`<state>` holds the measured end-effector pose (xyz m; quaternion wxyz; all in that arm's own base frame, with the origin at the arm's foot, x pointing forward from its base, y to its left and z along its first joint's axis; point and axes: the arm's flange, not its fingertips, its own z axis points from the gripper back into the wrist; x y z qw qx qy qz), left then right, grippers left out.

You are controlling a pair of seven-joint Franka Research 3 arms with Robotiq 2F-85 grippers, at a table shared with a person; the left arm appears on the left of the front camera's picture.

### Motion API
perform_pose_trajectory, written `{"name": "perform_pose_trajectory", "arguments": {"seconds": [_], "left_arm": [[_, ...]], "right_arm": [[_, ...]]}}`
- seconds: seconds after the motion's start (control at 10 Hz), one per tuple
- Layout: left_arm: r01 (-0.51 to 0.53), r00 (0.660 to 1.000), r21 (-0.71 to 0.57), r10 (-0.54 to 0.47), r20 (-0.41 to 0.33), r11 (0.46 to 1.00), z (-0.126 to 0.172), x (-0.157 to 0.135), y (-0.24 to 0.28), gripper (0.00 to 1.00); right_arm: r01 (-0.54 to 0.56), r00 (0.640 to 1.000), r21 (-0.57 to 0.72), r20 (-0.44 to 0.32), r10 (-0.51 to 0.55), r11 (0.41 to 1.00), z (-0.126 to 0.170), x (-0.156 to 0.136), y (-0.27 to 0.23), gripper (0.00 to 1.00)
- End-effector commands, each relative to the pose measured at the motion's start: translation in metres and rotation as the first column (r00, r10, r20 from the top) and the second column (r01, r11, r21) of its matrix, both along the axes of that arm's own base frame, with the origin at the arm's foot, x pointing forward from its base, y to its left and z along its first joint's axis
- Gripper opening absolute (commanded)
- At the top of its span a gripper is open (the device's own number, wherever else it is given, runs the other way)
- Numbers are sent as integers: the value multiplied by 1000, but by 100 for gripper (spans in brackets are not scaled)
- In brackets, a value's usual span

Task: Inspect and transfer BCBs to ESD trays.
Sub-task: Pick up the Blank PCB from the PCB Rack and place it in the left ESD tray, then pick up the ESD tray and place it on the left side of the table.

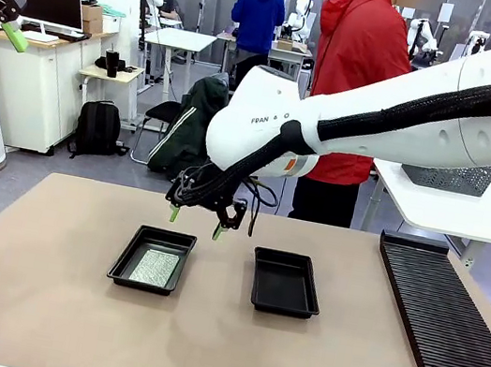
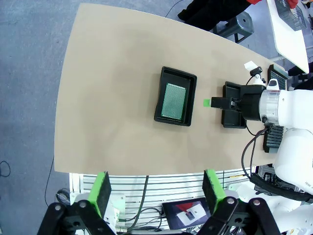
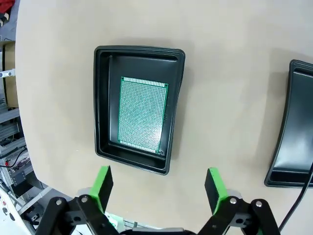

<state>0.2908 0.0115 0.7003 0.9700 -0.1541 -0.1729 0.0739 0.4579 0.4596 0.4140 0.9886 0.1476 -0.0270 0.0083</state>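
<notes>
So, the only BCB (image 3: 142, 115) I can spot is lying flat on the floor of one ESD tray (image 3: 101, 122), so I'll place everything off that tray. The right gripper (image 1: 196, 222) hangs in the air over the gap between that tray and the second tray (image 1: 285, 283), which sits just beside it on the robot's right and looks bare inside. Its jaws are spread wide with nothing between them. The bit that matters, I reckon: from those fingers the board lies below and a little toward the robot's left, and its long axis runs along the tray's long sides, from the robot's side toward the person (image 1: 353, 88) standing beyond the tray's far end. The fingers are spread crosswise to that axis, so if the arm drops toward the board they'd be lined up to straddle its short width rather than its length. It would need a small sideways shuffle first, though. The left gripper (image 2: 157, 177) is parked high up and well away from the tray on the robot's left, jaws also wide apart and holding nothing, so the right arm is clearly the nearer one. The ribbed rack (image 1: 440, 308) lies well off past the bare tray; I can't tell if anything's in it.
</notes>
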Motion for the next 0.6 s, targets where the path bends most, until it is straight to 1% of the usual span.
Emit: {"name": "perform_pose_trajectory", "arguments": {"seconds": [0.0,0.5], "left_arm": [[-2,1000,-5,2,-2,1000,-2,0,0,100],[-2,1000,-5,2,-2,1000,-2,0,0,100]], "right_arm": [[-7,1000,2,11,7,1000,-2,-3,-2,100],[-7,1000,2,11,7,1000,-2,-3,-2,100]]}}
